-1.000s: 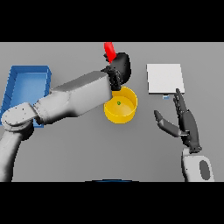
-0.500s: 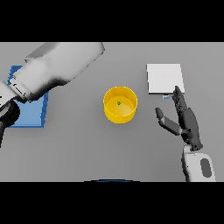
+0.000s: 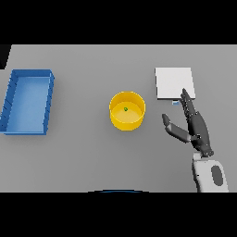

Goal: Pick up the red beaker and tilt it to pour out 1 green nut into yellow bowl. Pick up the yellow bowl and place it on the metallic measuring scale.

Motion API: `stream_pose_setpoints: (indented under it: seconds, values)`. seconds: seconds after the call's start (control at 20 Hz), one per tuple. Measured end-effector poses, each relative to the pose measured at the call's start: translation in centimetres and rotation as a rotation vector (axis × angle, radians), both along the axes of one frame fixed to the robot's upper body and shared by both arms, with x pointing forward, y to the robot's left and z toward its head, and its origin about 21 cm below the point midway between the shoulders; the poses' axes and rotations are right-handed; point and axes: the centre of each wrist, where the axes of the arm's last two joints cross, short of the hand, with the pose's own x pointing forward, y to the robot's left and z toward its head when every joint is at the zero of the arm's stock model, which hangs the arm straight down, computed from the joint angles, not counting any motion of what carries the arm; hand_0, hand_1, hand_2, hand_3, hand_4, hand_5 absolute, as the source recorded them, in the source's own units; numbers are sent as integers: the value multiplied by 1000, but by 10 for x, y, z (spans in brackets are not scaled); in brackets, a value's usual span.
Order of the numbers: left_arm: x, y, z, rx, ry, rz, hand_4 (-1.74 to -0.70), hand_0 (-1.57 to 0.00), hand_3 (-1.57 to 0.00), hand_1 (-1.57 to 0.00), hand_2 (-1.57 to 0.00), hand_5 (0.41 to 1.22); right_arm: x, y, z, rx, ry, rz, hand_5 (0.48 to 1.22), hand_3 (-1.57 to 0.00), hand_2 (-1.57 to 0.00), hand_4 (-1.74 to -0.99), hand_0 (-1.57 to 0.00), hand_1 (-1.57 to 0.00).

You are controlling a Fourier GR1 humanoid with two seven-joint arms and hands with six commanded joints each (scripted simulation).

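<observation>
The yellow bowl (image 3: 127, 111) stands upright in the middle of the table with one green nut (image 3: 125, 109) inside it. The metallic measuring scale (image 3: 173, 83) lies flat to the bowl's upper right. My right hand (image 3: 193, 126) is open, fingers straight and thumb spread, just right of the bowl and below the scale, touching neither. The red beaker is nowhere in view. My left hand is out of view.
A blue tray (image 3: 28, 102) lies at the table's left side with nothing visible in it.
My left arm, which held the red beaker above the bowl, swung left and has left the view with the beaker. The right hand has barely moved.
</observation>
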Motion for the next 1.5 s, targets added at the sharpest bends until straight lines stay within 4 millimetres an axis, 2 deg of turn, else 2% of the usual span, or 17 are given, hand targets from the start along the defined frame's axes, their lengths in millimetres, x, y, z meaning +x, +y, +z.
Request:
stream_pose_setpoints:
  seconds: [0.1, 0.15, 0.25, 0.45, 0.5, 0.55, 0.6, 0.7, 0.75, 0.85, 1.05, 1.15, 1.25, 1.3, 1.4, 1.45, 1.5]
  values:
    - [2, 29, -13, -149, -17, 53, -1719, -1571, -1437, -1564, -1564, 1220, 0, 0, -4, -18, 14, 4, 651, 1, 1, -1298, 1, 1]
    - [2, 42, -19, -222, -26, 105, -1724, -1571, -1398, -1566, -1565, 1220, 1, -2, -2, -18, 4, 1, 649, 1, 1, -1294, 1, 1]
    - [1, 69, -41, -308, -33, 199, -1730, -1571, -1406, -1568, -1567, 1221, 3, 1, -4, -13, 16, 5, 651, 1, 1, -1276, 1, 1]
    - [-3, 105, -94, -456, 10, 365, -1736, -1571, -1503, -1570, -1569, 1221, 0, 7, -3, 4, 16, 21, 663, 1, 1, -1285, 1, 1]
    - [-5, 112, -110, -502, 27, 398, -1737, -1571, -1437, -1570, -1570, 1221, 0, 5, -4, -6, 21, 14, 667, 1, 1, -1293, 1, 1]
    - [-8, 117, -125, -547, 37, 421, -1738, -1571, -1464, -1570, -1570, 1221, 1, 3, -3, -14, 17, 6, 671, 1, 1, -1302, 1, 1]
    - [-10, 120, -138, -575, 50, 461, -1739, -1571, -1418, -1570, -1570, 1221, 2, 3, -4, -11, 26, 5, 677, 1, 1, -1307, 1, 1]
    - [-20, 134, -162, -657, 63, 494, -1739, -1571, -1473, -1571, -1571, 1221, 0, 4, -7, -6, 18, 18, 688, 1, 1, -1306, 1, 1]
    - [-24, 138, -175, -690, 67, 527, -1740, -1571, -1493, -1571, -1571, 1221, -3, 4, -9, -11, 10, 23, 693, 1, 1, -1302, 1, 1]
    - [-34, 146, -187, -716, 60, 583, -1740, -1571, -1521, -1571, -1571, 1221, -2, 2, -7, -14, 12, 18, 707, 1, 1, -1304, 1, 1]
    - [-55, 146, -209, -735, 33, 589, -1740, -1571, -1386, -1571, -1571, 1221, -3, 0, -8, -31, 0, 29, 722, 1, 1, -1315, 1, 1]
    - [-65, 142, -213, -742, 25, 590, -1738, -1571, -1340, -1571, -1571, 1221, 0, 3, -5, -44, 11, 20, 724, 1, 1, -1327, 1, 1]
    - [-75, 138, -218, -765, 26, 598, -1737, -1571, -1319, -1571, -1571, 1146, -1, 0, -9, -38, 20, 10, 725, 1, 1, -1335, 1, 1]
    - [-79, 141, -220, -767, 13, 607, -1682, -1571, -1369, -1571, -1571, 1106, 1, 3, -8, -36, 20, 16, 727, 1, 1, -1336, 1, 1]
    - [-88, 141, -226, -788, 26, 599, -1588, -1571, -1442, -1571, -1571, 962, -1, -1, -7, -41, 6, 17, 728, 1, 1, -1326, 1, 1]
    - [-92, 138, -229, -790, 39, 591, -1502, -1571, -1273, -1571, -1571, 896, 0, -1, -6, -41, 8, 19, 730, 1, 1, -1326, 1, 1]
    - [-96, 134, -233, -800, 52, 581, -1368, -1571, -1085, -1571, -1571, 847, 1, 2, -7, -40, 15, 18, 731, 1, 1, -1326, 1, 1]
